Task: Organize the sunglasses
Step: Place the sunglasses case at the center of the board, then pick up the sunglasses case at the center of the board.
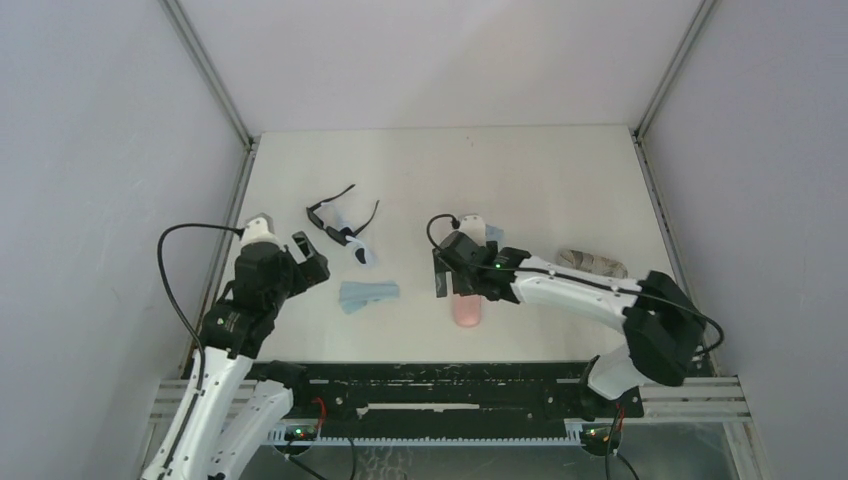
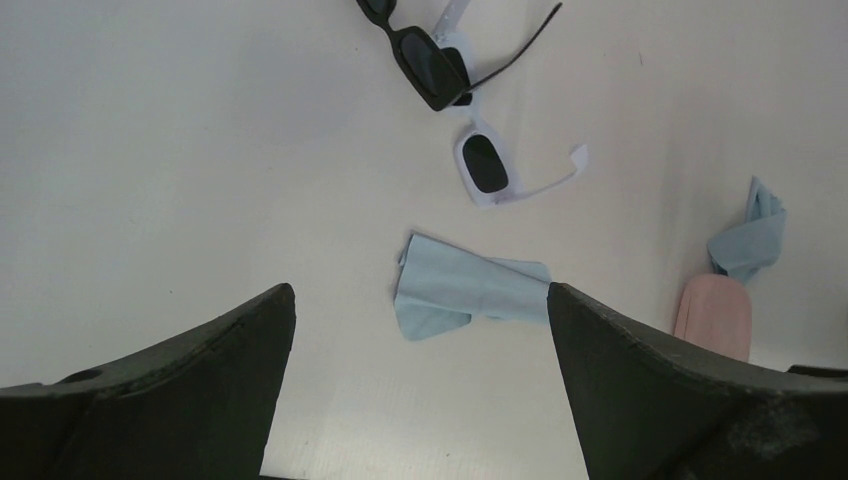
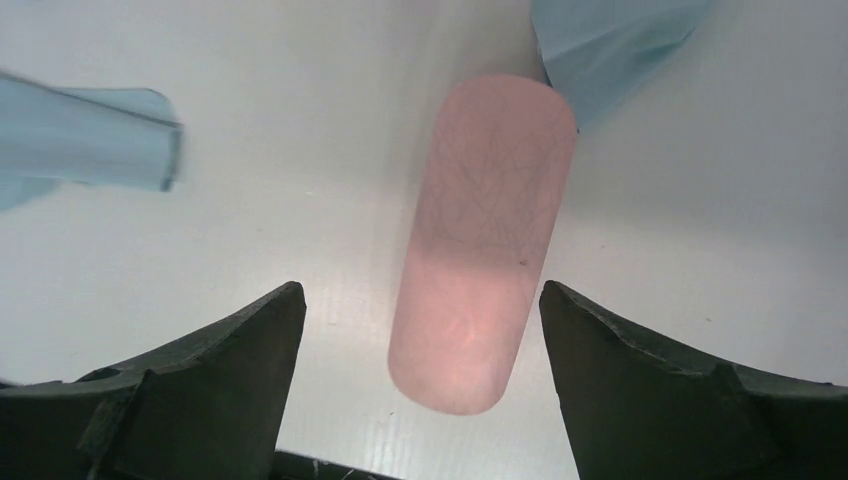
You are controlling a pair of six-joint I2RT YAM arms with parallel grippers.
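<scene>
The black-framed sunglasses lie at the table's left middle, arms unfolded. They overlap the white-framed sunglasses just in front of them. My left gripper hovers open a little to their left and nearer, with nothing between its fingers. My right gripper is open above the near end of a pink oval case. Table shows on both sides between the case and the fingers.
One light-blue cloth lies crumpled between the sunglasses and the pink case. A second cloth sits just beyond the case. A grey patterned pouch rests at the right. Metal frame rails border the table.
</scene>
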